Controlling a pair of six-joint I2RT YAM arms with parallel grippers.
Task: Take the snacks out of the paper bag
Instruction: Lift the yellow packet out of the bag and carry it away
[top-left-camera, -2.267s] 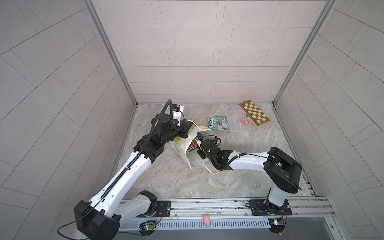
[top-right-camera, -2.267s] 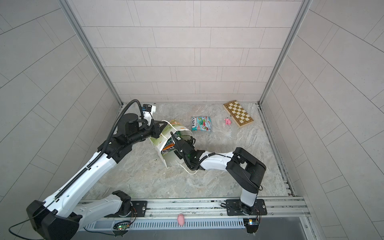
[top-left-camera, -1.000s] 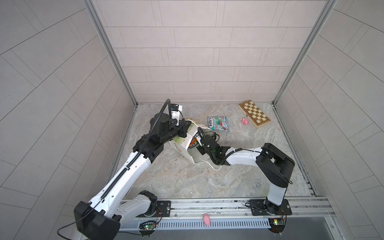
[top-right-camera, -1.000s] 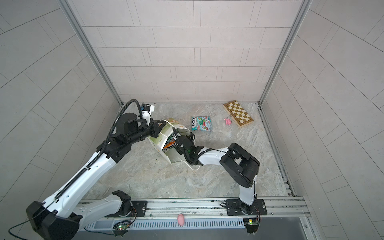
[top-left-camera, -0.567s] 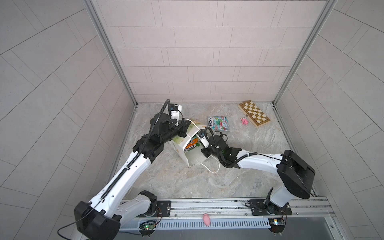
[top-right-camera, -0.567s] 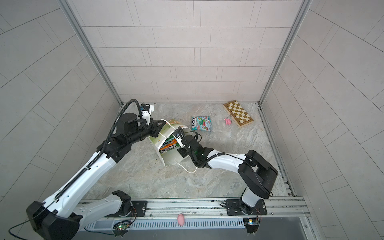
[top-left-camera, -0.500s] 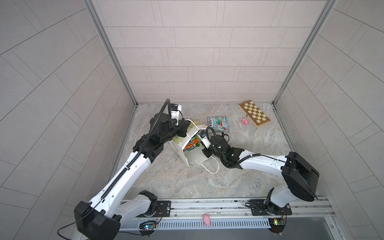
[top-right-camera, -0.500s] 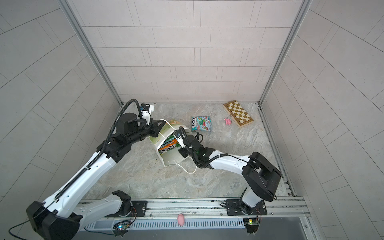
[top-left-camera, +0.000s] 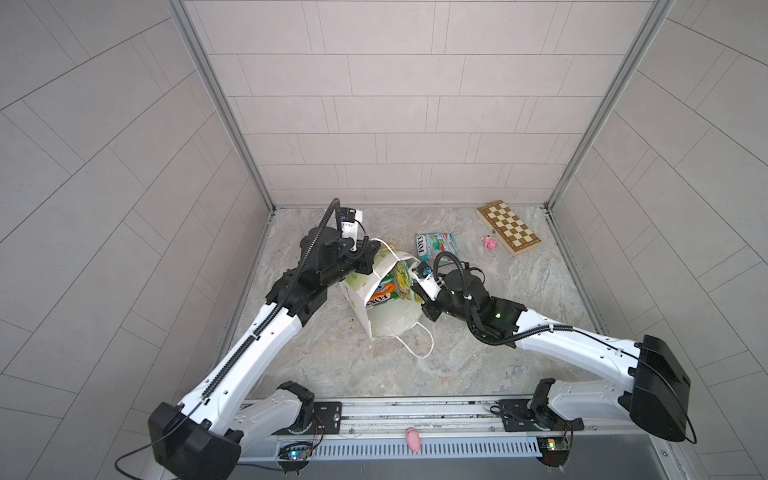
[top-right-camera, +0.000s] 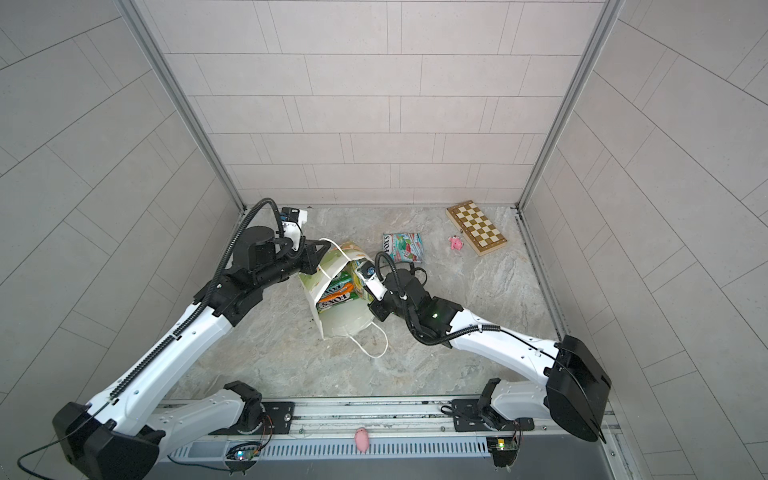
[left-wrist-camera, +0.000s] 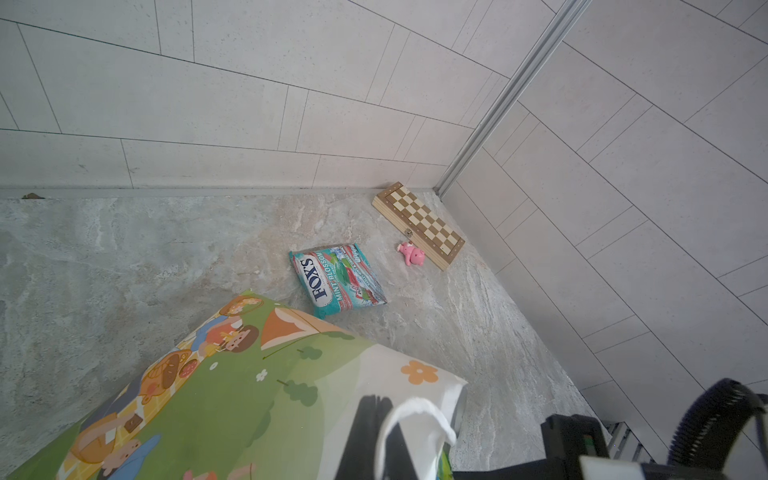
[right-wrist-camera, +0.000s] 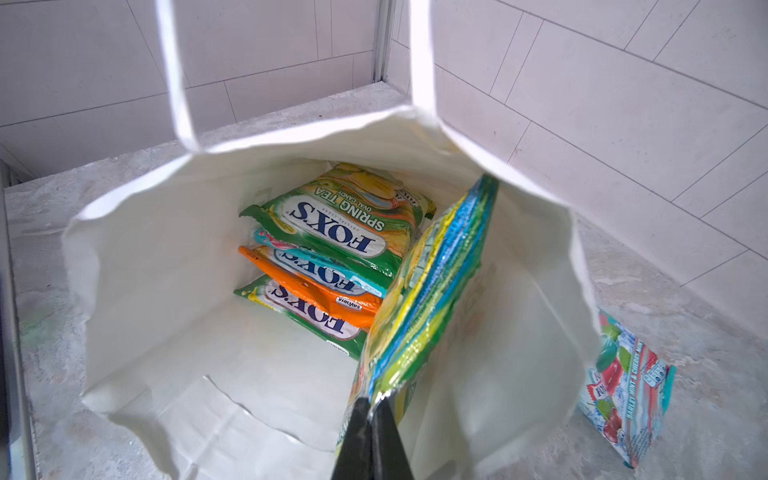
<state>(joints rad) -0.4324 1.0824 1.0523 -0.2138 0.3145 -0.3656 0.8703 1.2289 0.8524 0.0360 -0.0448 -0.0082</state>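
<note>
Between the black fingers (right-wrist-camera: 388, 436) of the right gripper (right-wrist-camera: 371, 405), pinching the bottom edge of a yellow-green packet (right-wrist-camera: 428, 291), pressing them together on the foil at the lower centre of the right wrist view. Holding that packet on edge just inside the mouth of the paper bag (right-wrist-camera: 137, 257), right of centre, its top corner reaching the bag's rim. Showing, deeper in the bag, a stack of four packets (right-wrist-camera: 332, 266): green on top, then teal, orange and green.

Showing in both top views the bag (top-left-camera: 390, 324) (top-right-camera: 345, 320) tipped over at mid-frame on the marble floor (top-left-camera: 457, 353), mouth turned toward the lower right. Clamping the bag's white cord handle (left-wrist-camera: 419, 415) with the left gripper (left-wrist-camera: 376, 405), fingers closed on the cord at the lower centre of the left wrist view.

Showing one teal-and-red packet (top-left-camera: 434, 245) (top-right-camera: 402, 247) lying flat on the floor outside, just above and right of the bag, with a pink toy (top-left-camera: 489, 243) and a folded chessboard (top-left-camera: 508, 227) farther right.
</note>
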